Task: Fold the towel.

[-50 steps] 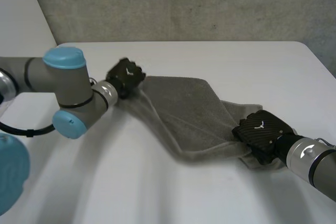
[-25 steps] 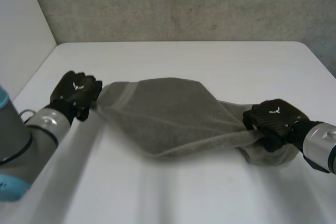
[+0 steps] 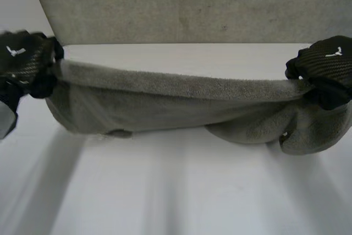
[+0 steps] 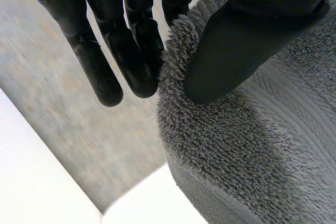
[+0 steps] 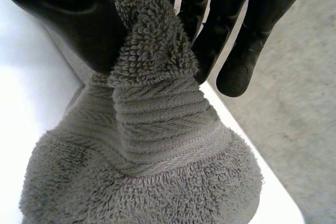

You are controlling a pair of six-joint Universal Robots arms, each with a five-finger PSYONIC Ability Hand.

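Observation:
A grey terry towel (image 3: 176, 100) hangs stretched in the air between my two hands, its top edge taut and the rest sagging toward the white table (image 3: 181, 191). My left hand (image 3: 25, 61) holds the towel's left end; in the left wrist view its thumb (image 4: 247, 35) presses the towel (image 4: 252, 145) against the fingers (image 4: 131, 45). My right hand (image 3: 324, 70) grips the right end; in the right wrist view a bunched corner of towel (image 5: 147, 129) is pinched between thumb (image 5: 68, 19) and fingers (image 5: 220, 30). A bulging fold hangs below the right hand.
A grey textured wall (image 3: 192, 4) rises behind the table's far edge. Bare white tabletop lies in front of the hanging towel.
Both hands have lifted and moved apart, raising the towel off the table and pulling it from a slack heap into a taut span.

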